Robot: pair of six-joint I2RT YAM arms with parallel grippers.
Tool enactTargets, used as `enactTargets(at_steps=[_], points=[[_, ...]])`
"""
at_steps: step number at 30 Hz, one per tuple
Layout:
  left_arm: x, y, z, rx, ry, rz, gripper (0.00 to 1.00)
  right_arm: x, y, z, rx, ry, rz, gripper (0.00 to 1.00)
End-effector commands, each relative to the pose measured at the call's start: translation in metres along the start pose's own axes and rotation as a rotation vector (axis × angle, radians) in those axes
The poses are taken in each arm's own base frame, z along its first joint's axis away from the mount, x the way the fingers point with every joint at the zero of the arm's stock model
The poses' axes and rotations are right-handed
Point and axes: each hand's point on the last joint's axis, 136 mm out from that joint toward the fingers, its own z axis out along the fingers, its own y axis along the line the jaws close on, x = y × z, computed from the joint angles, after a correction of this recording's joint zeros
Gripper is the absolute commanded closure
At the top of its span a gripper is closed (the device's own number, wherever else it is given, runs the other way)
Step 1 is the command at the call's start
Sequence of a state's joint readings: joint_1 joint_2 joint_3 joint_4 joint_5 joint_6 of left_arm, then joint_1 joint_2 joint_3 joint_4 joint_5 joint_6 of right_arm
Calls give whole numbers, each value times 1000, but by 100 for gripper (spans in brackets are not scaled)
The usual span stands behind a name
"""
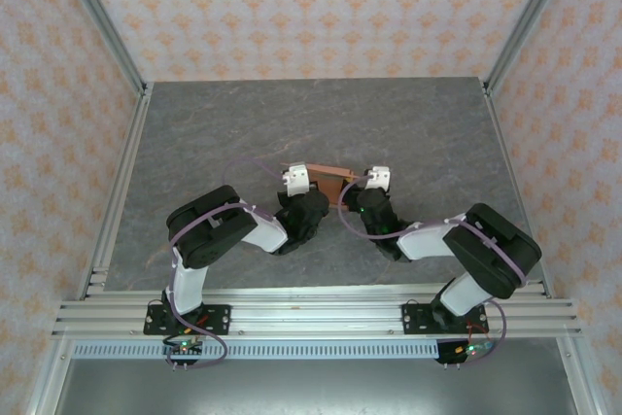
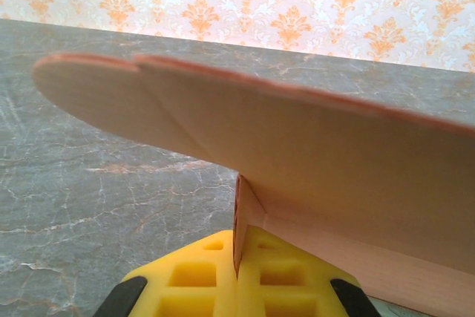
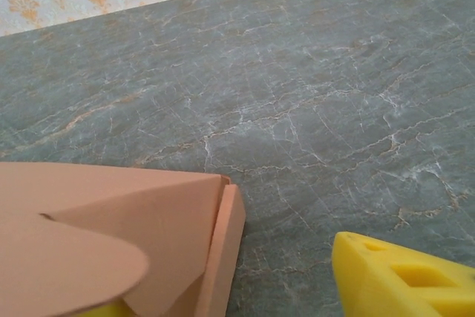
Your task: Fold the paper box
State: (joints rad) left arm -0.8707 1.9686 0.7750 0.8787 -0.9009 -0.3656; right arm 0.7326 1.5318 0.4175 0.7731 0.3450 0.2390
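your left gripper (image 2: 237, 257) alone pinches the box (image 2: 297, 154); right gripper (image 3: 230, 287) stands spread, box at its 9 o'clock. the fold may spring open.

Found box (image 2: 297, 154) clamped in left gripper (image 2: 237, 272), spreading above and ahead of it; sits within right gripper (image 3: 237, 287), toward its left side, over table (image 3: 334, 109).

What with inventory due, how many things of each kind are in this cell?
Box: 1
Arms: 2 (left arm, right arm)
Table: 1
Total: 4
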Motion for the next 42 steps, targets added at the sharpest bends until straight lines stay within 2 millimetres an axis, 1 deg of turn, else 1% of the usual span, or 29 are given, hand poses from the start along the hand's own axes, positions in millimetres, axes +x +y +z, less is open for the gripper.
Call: enactTargets(at_steps=[1,5,8,11,14,16,18,19,21,26,27,28,31,34,38,42], points=[[23,65,6,-242,2,175,100,14,-37,-6,132,47,-19,30],[22,64,6,-243,1,177,100,22,-32,-7,107,81,-20,26],[21,64,6,-244,0,177,100,28,-27,-9,91,103,-35,24],[21,63,7,-243,2,181,100,28,-22,-16,59,127,-37,23],[22,62,7,-241,3,179,100,24,-20,-27,34,155,-39,22],[22,62,7,-240,4,181,100,15,-22,-37,34,155,-53,22],[22,61,7,-237,5,184,100,1,-23,-44,43,144,-64,22],[22,60,7,-235,6,187,100,-5,-22,-45,48,146,-80,22],[22,60,8,-234,8,193,100,-30,-15,-48,24,133,-74,22],[24,59,8,-224,15,207,100,-81,0,-34,-58,159,-7,22],[25,59,8,-224,17,212,100,-86,3,-28,-83,189,12,22],[25,58,8,-220,18,211,100,-99,7,-24,-105,200,30,22],[26,58,9,-219,20,219,100,-118,19,-8,-125,261,43,19],[25,57,9,-218,20,221,100,-126,34,13,-137,333,60,17],[26,58,8,-216,22,229,100,-132,55,38,-165,384,90,16],[25,58,8,-215,22,226,100,-120,70,63,-176,457,96,17]])
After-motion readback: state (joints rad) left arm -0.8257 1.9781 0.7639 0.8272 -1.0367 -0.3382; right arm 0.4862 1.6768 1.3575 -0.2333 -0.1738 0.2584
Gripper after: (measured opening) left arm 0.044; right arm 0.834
